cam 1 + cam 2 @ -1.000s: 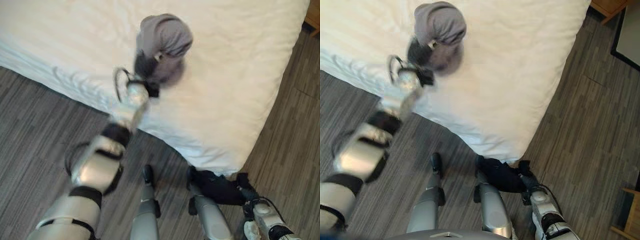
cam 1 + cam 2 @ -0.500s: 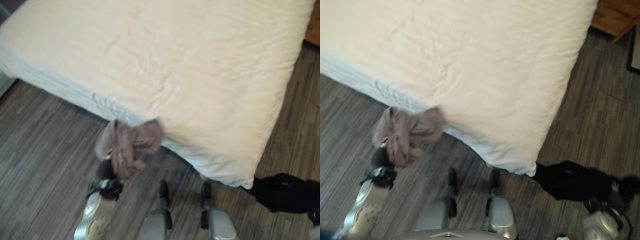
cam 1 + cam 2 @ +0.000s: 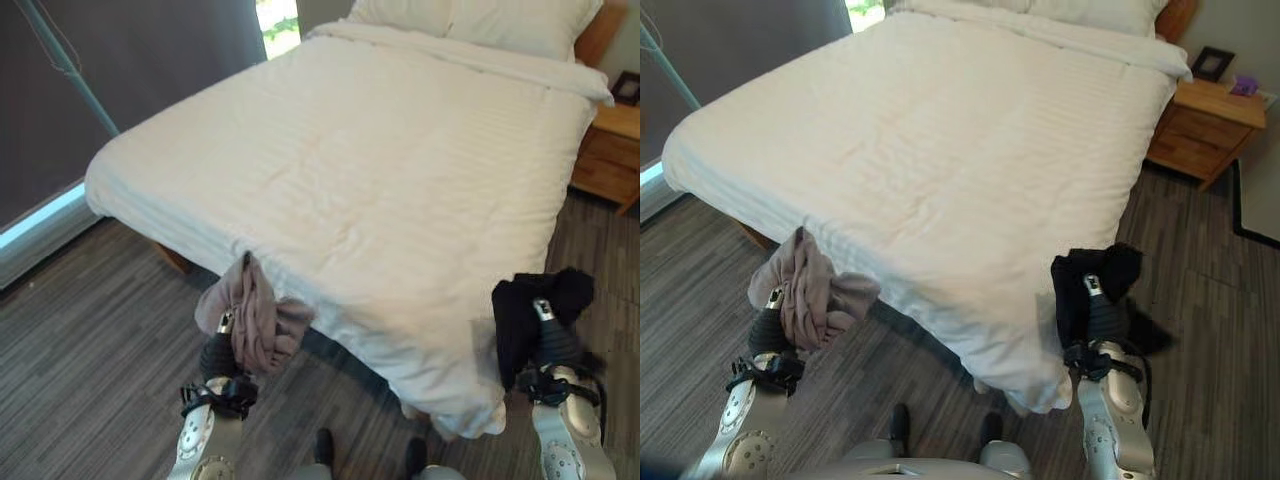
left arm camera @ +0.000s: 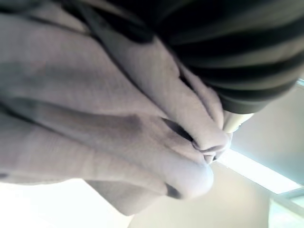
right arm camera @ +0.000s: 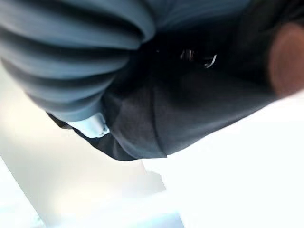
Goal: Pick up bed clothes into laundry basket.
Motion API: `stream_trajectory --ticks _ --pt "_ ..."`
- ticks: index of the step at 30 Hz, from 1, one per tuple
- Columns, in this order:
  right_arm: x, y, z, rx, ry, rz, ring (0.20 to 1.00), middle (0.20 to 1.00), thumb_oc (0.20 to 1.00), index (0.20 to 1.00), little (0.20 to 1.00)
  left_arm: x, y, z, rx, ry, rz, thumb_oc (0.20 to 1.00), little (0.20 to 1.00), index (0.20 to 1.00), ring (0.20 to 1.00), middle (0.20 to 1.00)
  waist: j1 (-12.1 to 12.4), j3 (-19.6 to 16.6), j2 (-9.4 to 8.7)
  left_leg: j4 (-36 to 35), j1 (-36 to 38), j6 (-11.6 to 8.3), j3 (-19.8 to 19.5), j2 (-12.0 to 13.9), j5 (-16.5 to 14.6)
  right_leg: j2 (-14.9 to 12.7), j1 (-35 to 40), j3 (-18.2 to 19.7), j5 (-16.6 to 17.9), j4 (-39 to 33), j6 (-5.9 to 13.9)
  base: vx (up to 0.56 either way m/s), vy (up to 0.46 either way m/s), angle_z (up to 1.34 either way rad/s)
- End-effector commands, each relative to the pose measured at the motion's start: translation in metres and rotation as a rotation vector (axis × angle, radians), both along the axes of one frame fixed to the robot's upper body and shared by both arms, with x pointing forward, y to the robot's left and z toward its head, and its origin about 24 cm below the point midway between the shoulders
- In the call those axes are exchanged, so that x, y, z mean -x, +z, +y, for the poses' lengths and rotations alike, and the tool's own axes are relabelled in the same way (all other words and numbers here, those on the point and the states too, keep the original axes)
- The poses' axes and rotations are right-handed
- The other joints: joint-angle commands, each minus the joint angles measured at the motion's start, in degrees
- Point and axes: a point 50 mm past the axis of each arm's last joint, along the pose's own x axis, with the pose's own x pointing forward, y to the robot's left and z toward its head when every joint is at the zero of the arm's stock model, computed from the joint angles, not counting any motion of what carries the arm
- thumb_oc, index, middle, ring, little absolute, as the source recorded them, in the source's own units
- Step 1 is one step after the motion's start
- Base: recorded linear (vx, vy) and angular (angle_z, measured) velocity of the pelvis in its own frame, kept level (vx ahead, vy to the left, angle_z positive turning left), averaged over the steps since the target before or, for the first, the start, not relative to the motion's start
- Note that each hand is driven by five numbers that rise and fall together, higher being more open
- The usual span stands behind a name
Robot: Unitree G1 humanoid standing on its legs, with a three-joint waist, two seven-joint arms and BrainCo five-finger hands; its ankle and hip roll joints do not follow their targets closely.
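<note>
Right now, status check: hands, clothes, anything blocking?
Left hand shut on mauve garment. Right hand shut on black garment. Both raised at the bed foot. No basket in sight.

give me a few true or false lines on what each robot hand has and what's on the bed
1. The left robot hand holds a grey-pink garment. True.
2. The right robot hand is empty. False: it grips a black garment.
3. The grey-pink garment lies on the bed. False: it is held up at the bed's near edge.
4. A wooden nightstand stands beside the bed. True.
5. A laundry basket sits on the bed. False: just white bedding and pillows.
</note>
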Motion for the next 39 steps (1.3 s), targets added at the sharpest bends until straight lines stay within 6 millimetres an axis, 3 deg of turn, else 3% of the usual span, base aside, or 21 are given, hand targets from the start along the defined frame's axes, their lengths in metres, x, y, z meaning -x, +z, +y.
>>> stream_trajectory --ticks 1,7,18,19,26,31,33,34,36,37,38,39 --pt "-0.01 0.037 0.01 0.032 0.094 -0.197 0.2 0.2 0.2 0.2 0.2 -0.013 0.04 0.004 -0.105 -0.009 -0.209 0.2 0.2 0.2 0.2 0.2 1.4 -1.6 -2.59 0.7 5.6 2.77 0.5 -3.7 -4.9 -1.6 0.6 1.5 -1.3 2.5 -0.64 0.03 -0.009 0.17" --pt "-0.014 0.035 0.021 -0.028 0.141 -0.2 0.2 0.2 0.2 0.2 0.2 -0.015 0.036 -0.002 -0.127 -0.043 -0.187 0.2 0.2 0.2 0.2 0.2 2.0 -1.5 -2.73 0.7 6.8 3.1 0.7 -3.6 -5.4 -1.5 1.3 1.7 -1.6 2.8 -0.69 0.0 -0.002 0.03" --pt "-0.011 0.034 0.015 0.027 0.147 -0.182 0.2 0.2 0.2 0.2 0.2 -0.009 0.033 -0.002 -0.157 -0.068 -0.177 0.2 0.2 0.2 0.2 0.2 2.1 -1.4 -3.02 0.7 7.3 3.09 0.7 -3.3 -5.8 -1.5 2.0 1.6 -2.0 2.8 -0.75 0.0 -0.001 -0.01" --pt "-0.036 0.018 0.012 0.092 0.257 -0.062 0.2 0.2 0.2 0.2 0.2 0.001 0.003 0.037 -0.3 0.151 0.019 0.2 0.2 0.2 0.2 0.2 1.1 -2.3 -3.53 1.2 9.3 2.25 2.7 -1.1 -8.0 -3.8 -0.2 2.0 -0.9 5.1 0.48 0.0 0.0 0.0" --pt "-0.032 0.02 0.002 0.117 0.205 -0.064 0.2 0.2 0.2 0.2 0.2 0.012 -0.001 0.051 -0.325 0.24 0.059 0.2 0.2 0.2 0.2 0.2 1.4 -2.6 -3.64 0.9 9.3 2.02 2.6 -0.9 -7.9 -3.3 0.6 1.9 -1.0 3.5 0.5 0.01 -0.009 -0.07" --pt "-0.028 0.028 -0.023 0.226 0.106 -0.067 0.2 0.2 0.2 0.2 0.2 0.011 0.008 0.065 -0.335 0.315 0.032 0.2 0.2 0.2 0.2 0.2 0.8 -1.9 -3.88 2.1 8.3 1.74 2.7 -0.4 -8.1 -3.1 -0.4 3.2 -1.3 3.9 0.27 -0.01 -0.01 0.0" --pt "-0.028 0.033 -0.039 0.271 0.041 -0.07 0.2 0.2 0.2 0.2 0.2 0.005 0.019 0.071 -0.387 0.332 -0.006 0.2 0.2 0.2 0.2 0.2 0.1 -0.6 -4.25 7.9 6.0 1.6 3.5 -0.1 -9.7 -3.5 -1.2 4.6 -1.2 4.7 -0.03 -0.09 0.007 -0.07" --pt "-0.029 0.038 -0.046 0.287 0.004 -0.081 0.2 0.2 0.2 0.2 0.2 0.001 0.027 0.074 -0.412 0.353 -0.037 0.2 0.2 0.2 0.2 0.2 -0.1 0.5 -4.47 11.1 4.7 1.56 2.1 -0.5 -11.2 -3.4 -2.2 5.9 -1.0 5.5 -0.2 -0.12 0.042 -0.2" --pt "-0.035 0.044 -0.047 0.298 -0.012 -0.107 0.2 0.2 0.2 0.2 0.2 0.001 0.038 0.08 -0.427 0.417 -0.086 0.2 0.2 0.2 0.2 0.2 0.3 1.7 -4.68 13.0 3.9 1.31 -6.1 -3.1 -12.6 -2.5 -5.2 11.6 0.8 6.5 -0.12 -0.14 0.096 -0.7" --pt "-0.038 0.044 -0.045 0.278 -0.009 -0.121 0.2 0.2 0.2 0.2 0.2 0.005 0.047 0.09 -0.44 0.503 -0.121 0.2 0.2 0.2 0.2 0.2 0.3 1.9 -5.14 15.5 4.4 1.98 -14.8 -6.4 -14.2 -0.4 -8.4 19.0 3.3 7.5 1.06 -0.1 0.099 -1.42" --pt "-0.038 0.044 -0.045 0.277 -0.008 -0.121 0.2 0.2 0.2 0.2 0.2 0.005 0.047 0.091 -0.441 0.504 -0.121 0.2 0.2 0.2 0.2 0.2 0.6 1.7 -5.05 15.4 4.5 2.14 -14.5 -6.2 -14.6 -0.3 -8.5 19.1 2.9 7.5 1.1 -0.09 0.127 -2.15" --pt "-0.038 0.045 -0.045 0.266 -0.011 -0.128 0.2 0.2 0.2 0.2 0.2 0.004 0.053 0.096 -0.461 0.528 -0.138 0.2 0.2 0.2 0.2 0.2 0.3 1.9 -5.39 15.5 5.1 2.85 -17.7 -7.6 -15.4 0.6 -10.3 22.4 5.6 7.1 1.89 -0.13 0.128 -2.45"
